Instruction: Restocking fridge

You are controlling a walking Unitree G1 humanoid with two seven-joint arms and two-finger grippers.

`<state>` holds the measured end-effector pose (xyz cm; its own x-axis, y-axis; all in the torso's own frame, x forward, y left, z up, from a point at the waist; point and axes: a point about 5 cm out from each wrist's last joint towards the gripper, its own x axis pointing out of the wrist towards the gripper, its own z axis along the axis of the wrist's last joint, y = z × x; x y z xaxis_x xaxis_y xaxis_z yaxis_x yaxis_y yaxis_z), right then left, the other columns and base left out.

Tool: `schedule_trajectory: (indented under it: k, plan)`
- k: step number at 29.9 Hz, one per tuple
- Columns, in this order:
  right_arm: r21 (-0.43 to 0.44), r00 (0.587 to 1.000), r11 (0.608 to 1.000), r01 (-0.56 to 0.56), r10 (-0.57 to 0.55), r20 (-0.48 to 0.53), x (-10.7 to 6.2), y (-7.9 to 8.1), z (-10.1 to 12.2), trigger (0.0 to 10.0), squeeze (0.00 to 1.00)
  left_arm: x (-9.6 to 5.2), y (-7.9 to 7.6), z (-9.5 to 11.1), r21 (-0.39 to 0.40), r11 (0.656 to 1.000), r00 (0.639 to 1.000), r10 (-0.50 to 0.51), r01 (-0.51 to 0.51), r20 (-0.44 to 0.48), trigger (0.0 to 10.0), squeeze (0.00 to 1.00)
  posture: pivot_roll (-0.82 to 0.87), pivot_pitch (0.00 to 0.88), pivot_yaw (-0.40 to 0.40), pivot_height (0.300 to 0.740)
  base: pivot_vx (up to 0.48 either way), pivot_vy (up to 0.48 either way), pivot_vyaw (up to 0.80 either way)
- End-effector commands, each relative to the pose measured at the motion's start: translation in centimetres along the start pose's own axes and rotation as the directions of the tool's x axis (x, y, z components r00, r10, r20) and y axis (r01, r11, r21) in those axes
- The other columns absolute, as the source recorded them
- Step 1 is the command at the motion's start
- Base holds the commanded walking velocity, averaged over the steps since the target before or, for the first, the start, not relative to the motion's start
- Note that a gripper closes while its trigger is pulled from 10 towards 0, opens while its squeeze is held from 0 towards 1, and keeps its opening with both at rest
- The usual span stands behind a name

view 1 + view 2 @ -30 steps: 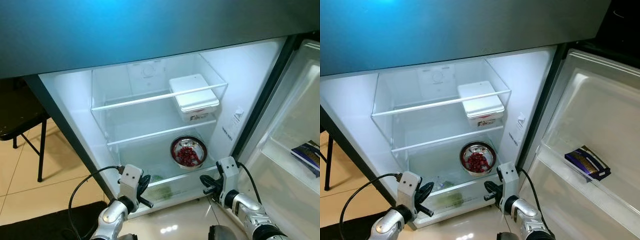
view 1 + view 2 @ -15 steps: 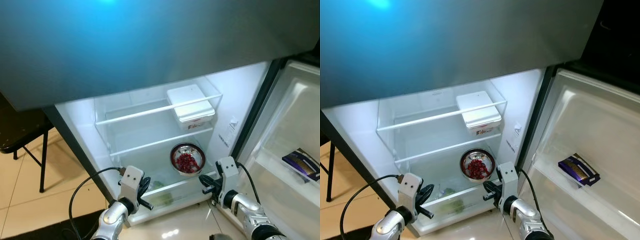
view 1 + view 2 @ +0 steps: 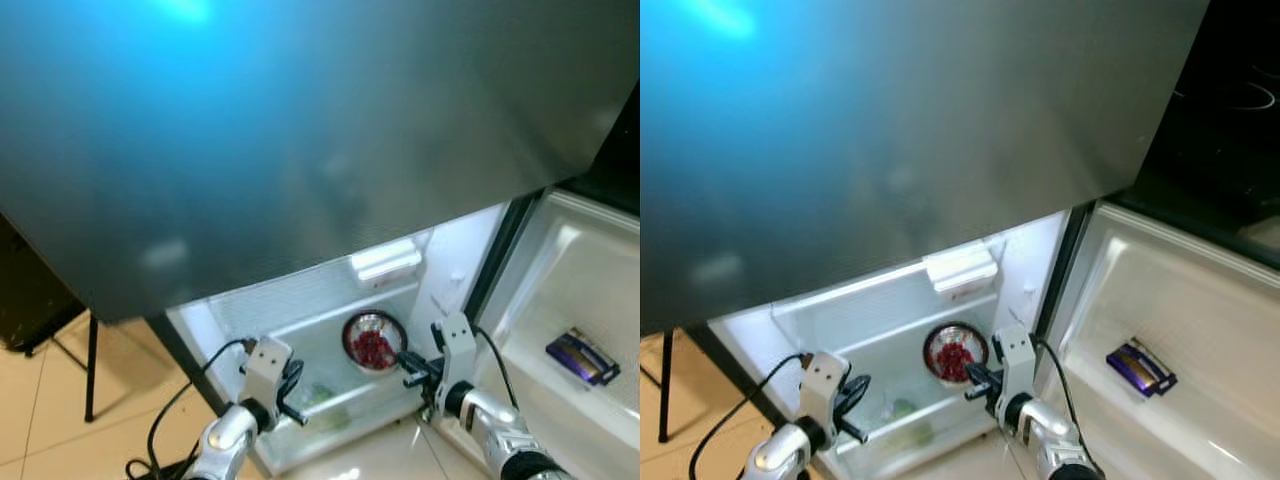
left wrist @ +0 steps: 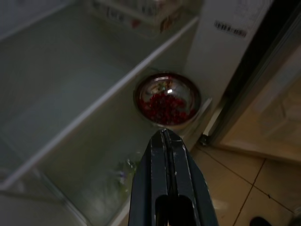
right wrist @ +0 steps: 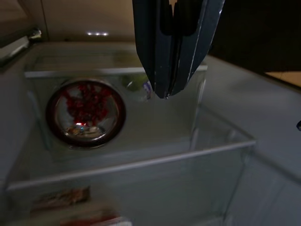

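The lit lower compartment of the fridge (image 3: 440,300) stands open. On its lower glass shelf sits a steel bowl of red pieces (image 3: 374,342), which the wrist views also catch (image 4: 167,100) (image 5: 86,113). A white lidded container (image 3: 385,264) rests on the shelf above. Green produce (image 3: 320,395) lies in the bottom drawer. My left gripper (image 3: 292,400) is shut and empty, low before the drawer (image 4: 164,133). My right gripper (image 3: 408,368) is also shut and empty, just right of the bowl (image 5: 165,94).
The grey upper door (image 3: 300,130) hangs over most of the compartment. The open fridge door (image 3: 560,300) is at the right, with a dark blue packet (image 3: 582,357) on its shelf. A black chair leg (image 3: 92,370) stands on the tiled floor at the left.
The camera has tilted upward, so the grey upper door covers more of the shelves. Both grippers hold the same pose, shut and empty.
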<state>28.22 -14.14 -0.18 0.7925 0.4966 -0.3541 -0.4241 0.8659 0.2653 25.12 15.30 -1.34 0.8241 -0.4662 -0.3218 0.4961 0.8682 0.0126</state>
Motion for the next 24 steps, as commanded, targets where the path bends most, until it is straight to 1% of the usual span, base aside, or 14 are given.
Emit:
schedule_trajectory:
  k: [1, 4, 7, 8, 10, 13, 15, 16, 17, 18, 19, 20, 22, 24]
  plan:
    - [0.022, 1.000, 1.000, 0.015, -0.014, -0.027, -0.4, -0.1, -1.0, 10.0, 0.00, -0.3, 0.0, -0.5, 0.014, 1.000, 1.000, -0.004, 0.005, -0.029, 10.0, 0.00, 0.04, 0.000, 0.004, 0.728, 0.000, 0.000, 0.00]
    - [0.024, 0.999, 1.000, 0.017, -0.017, -0.034, -0.5, -0.2, -1.1, 10.0, 0.00, -0.3, 0.0, -0.6, 0.013, 1.000, 0.999, -0.005, 0.005, -0.035, 10.0, 0.00, 0.04, 0.000, 0.004, 0.733, 0.000, 0.000, 0.00]
    - [0.026, 0.993, 0.998, 0.052, -0.049, -0.104, -1.5, -0.7, -2.8, 10.0, 0.00, -0.6, -0.3, -1.5, 0.000, 1.000, 0.997, -0.006, 0.006, -0.083, 10.0, 0.00, 0.03, 0.000, 0.001, 0.740, 0.000, 0.000, 0.00]
    - [0.026, 0.993, 0.998, 0.052, -0.049, -0.104, -1.5, -0.7, -2.8, 10.0, 0.00, -0.6, -0.3, -1.5, 0.000, 1.000, 0.997, -0.006, 0.006, -0.083, 10.0, 0.00, 0.03, 0.000, 0.001, 0.740, 0.000, 0.000, 0.00]
    - [0.033, 0.985, 0.996, 0.078, -0.072, -0.154, -2.3, -1.0, -4.0, 10.0, 0.00, -0.9, -0.4, -2.1, -0.011, 1.000, 0.993, -0.001, 0.000, -0.115, 10.0, 0.00, 0.03, 0.000, -0.001, 0.740, 0.000, 0.000, 0.00]
    - [0.036, 0.983, 0.996, 0.087, -0.079, -0.168, -2.5, -1.1, -4.4, 10.0, 0.00, -1.0, -0.4, -2.3, -0.015, 1.000, 0.992, 0.002, -0.004, -0.125, 10.0, 0.00, 0.03, 0.000, -0.001, 0.740, 0.000, 0.000, 0.00]
    - [0.028, 0.970, 0.994, 0.108, -0.100, -0.220, -3.3, -1.2, -5.6, 10.0, 0.00, -1.3, -0.4, -2.9, -0.026, 1.000, 0.987, 0.009, -0.013, -0.157, 10.0, 0.00, 0.03, 0.000, -0.002, 0.740, 0.000, 0.000, 0.00]
    - [0.028, 0.970, 0.994, 0.108, -0.100, -0.220, -3.3, -1.2, -5.6, 10.0, 0.00, -1.3, -0.4, -2.9, -0.026, 1.000, 0.987, 0.009, -0.013, -0.157, 10.0, 0.00, 0.03, 0.000, -0.002, 0.740, 0.000, 0.000, 0.00]
    - [0.019, 0.946, 0.987, 0.158, -0.146, -0.288, -4.3, -1.5, -7.1, 10.0, 0.00, -1.8, -0.5, -3.8, -0.046, 0.998, 0.979, 0.022, -0.032, -0.203, 10.0, 0.00, 0.02, 0.000, -0.007, 0.740, 0.000, 0.000, 0.00]
    - [0.019, 0.946, 0.987, 0.158, -0.146, -0.288, -4.3, -1.5, -7.1, 10.0, 0.00, -1.8, -0.5, -3.8, -0.046, 0.998, 0.979, 0.022, -0.032, -0.203, 10.0, 0.00, 0.02, 0.000, -0.007, 0.740, 0.000, 0.000, 0.00]
    - [0.002, 0.929, 0.981, 0.194, -0.183, -0.321, -4.8, -1.8, -7.7, 10.0, 0.00, -2.0, -0.6, -4.2, -0.060, 0.997, 0.975, 0.029, -0.044, -0.222, 10.0, 0.00, 0.02, 0.000, -0.008, 0.740, 0.000, 0.000, 0.00]
    - [0.002, 0.929, 0.981, 0.194, -0.183, -0.321, -4.8, -1.8, -7.7, 10.0, 0.00, -2.0, -0.6, -4.2, -0.060, 0.997, 0.975, 0.029, -0.044, -0.222, 10.0, 0.00, 0.02, 0.000, -0.008, 0.740, 0.000, 0.000, 0.00]
    - [-0.040, 0.875, 0.960, 0.278, -0.270, -0.402, -6.4, -2.5, -9.3, 10.0, 0.00, -2.7, -0.8, -5.4, -0.100, 0.991, 0.958, 0.057, -0.088, -0.279, 10.0, 0.00, 0.01, 0.000, -0.018, 0.740, 0.000, 0.000, 0.00]
    - [-0.046, 0.828, 0.935, 0.353, -0.335, -0.449, -8.0, -3.1, -10.7, 10.0, 0.00, -3.6, -1.0, -6.5, -0.124, 0.984, 0.940, 0.082, -0.129, -0.331, 10.0, 0.00, 0.01, 0.000, -0.024, 0.740, 0.000, 0.000, 0.00]
